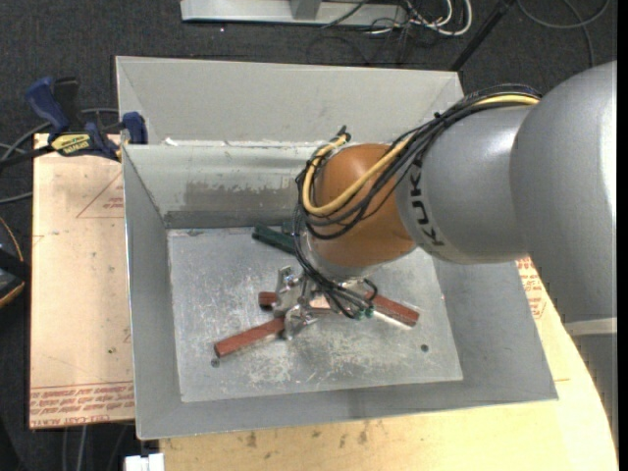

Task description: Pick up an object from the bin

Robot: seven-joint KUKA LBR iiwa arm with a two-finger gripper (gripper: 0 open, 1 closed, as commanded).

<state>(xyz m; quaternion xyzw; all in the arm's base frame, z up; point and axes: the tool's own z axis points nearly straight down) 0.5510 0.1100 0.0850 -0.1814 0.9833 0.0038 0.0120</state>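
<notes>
My pincer is down on the floor of the grey metal bin, about at its middle. It is tucked under my orange wrist cover. Whether it is spread or pressed together I cannot tell; the metal parts there are jumbled with the small things round them, and I cannot make out anything pinched in it.

Closest to it is a flat red-brown bar. Its long axis runs from the view's lower left up to the right, and its upper end comes in right at my pincer, touching it or all but touching. Its other end points away toward the bin's front left corner.

Just beside my pincer on the view's left lies a short red-brown piece. On the other side a second red-brown bar slants from beneath my wrist out toward the lower right. A bit of green wire lies by its inner end.

Farther off, beyond my pincer toward the back wall, a dark green thing lies at the foot of that wall, partly hidden by my wrist cover; its shape I cannot make out.

Yellow and black cables loop over the orange cover. On the grey arm above it I can read the black letters "KU"; the rest of the word curves out of sight.
</notes>
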